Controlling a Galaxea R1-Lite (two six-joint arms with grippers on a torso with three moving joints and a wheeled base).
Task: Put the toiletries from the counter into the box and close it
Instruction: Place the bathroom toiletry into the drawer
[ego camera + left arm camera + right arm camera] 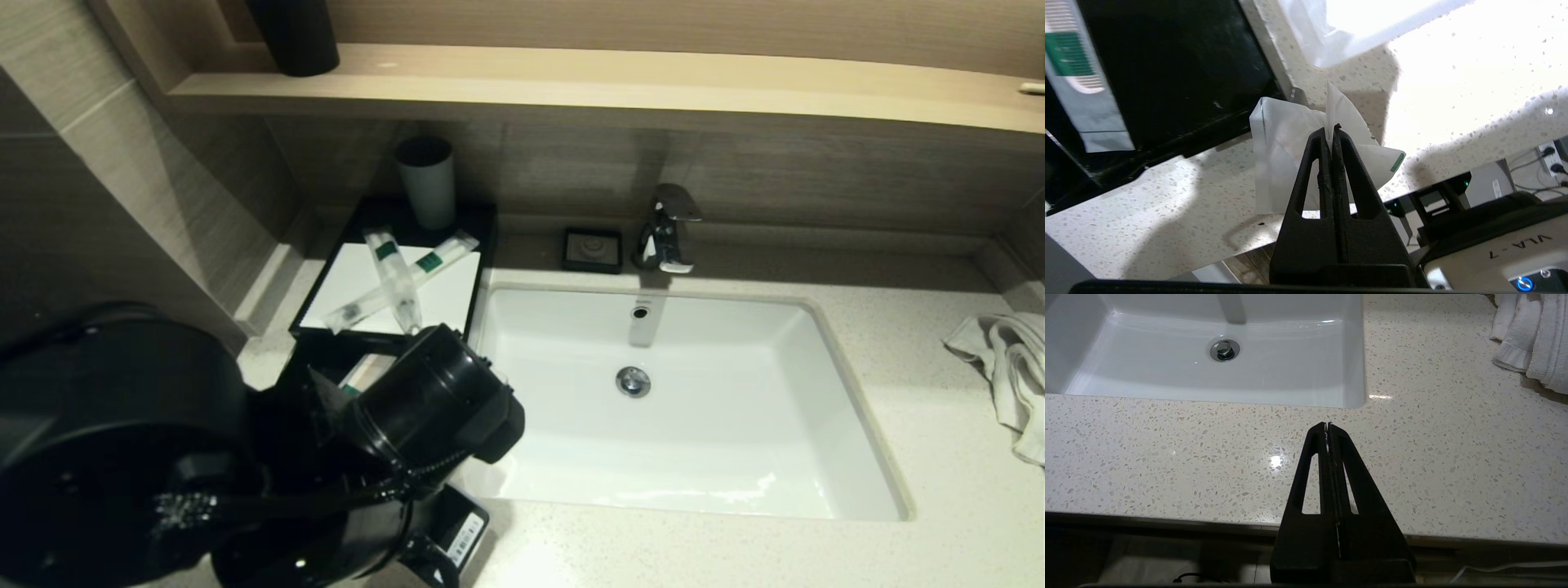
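In the left wrist view my left gripper point(1332, 130) is shut on a soft white packet with a green label point(1282, 155), held just above the speckled counter point(1167, 196) beside the box's open black drawer point(1167, 69). Another green-labelled packet point(1081, 94) lies in that drawer. In the head view the box point(351, 278) stands left of the sink, with two long slim tubes point(393, 273) point(445, 253) crossed on its white top panel. My left arm point(424, 400) hides the drawer's front and the gripper itself. My right gripper point(1327, 426) is shut and empty above the counter's front edge.
A grey cup point(426, 181) stands on the box's back end. A small black soap dish point(593, 249) and the faucet point(668, 229) sit behind the white sink point(694, 408). A white towel point(1008, 367) lies at the far right. A wooden shelf point(571, 82) overhangs the back.
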